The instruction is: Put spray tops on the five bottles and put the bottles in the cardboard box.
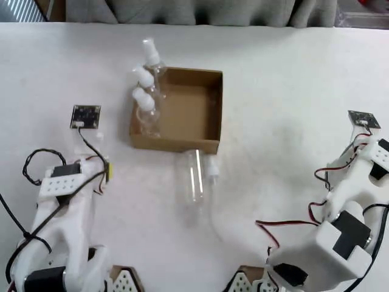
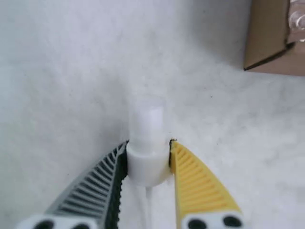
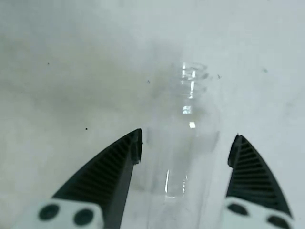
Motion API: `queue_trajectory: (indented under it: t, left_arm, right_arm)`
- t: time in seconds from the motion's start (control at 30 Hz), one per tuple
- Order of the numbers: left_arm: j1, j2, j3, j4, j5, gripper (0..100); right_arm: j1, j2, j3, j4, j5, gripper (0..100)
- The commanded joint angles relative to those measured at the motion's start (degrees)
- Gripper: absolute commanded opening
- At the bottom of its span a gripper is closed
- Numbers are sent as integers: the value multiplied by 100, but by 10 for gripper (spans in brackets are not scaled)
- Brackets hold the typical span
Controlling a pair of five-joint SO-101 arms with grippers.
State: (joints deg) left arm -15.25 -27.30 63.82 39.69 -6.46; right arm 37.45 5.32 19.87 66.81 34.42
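Between the spread fingers (image 3: 114, 167) of the right tool (image 3: 187, 138), a clear bottle (image 3: 189, 114).

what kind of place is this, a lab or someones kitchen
Probably a robotics lab bench: a white table carrying a wired left arm and right arm, a bare circuit board, and a box with bottles.

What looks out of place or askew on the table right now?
A clear bottle lies on its side on the table just in front of the cardboard box, uncapped, while three capped bottles stand along one side of the box. The left gripper holds a spray top.
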Motion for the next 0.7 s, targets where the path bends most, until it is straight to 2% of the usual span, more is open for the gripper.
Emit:
queue_trajectory:
  t: [0.0,0.47,0.67]
  left_arm:
    - [84,-198,-70,-132,-70,22]
    - [92,-198,-70,-149,-70,22]
    - [92,-198,-70,-193,-70,22]
  right_arm:
    - [-4,-22,-193,-75,-35,265]
    - [4,804,-677,-48,0,250]
    - [22,804,-1090,567,343,248]
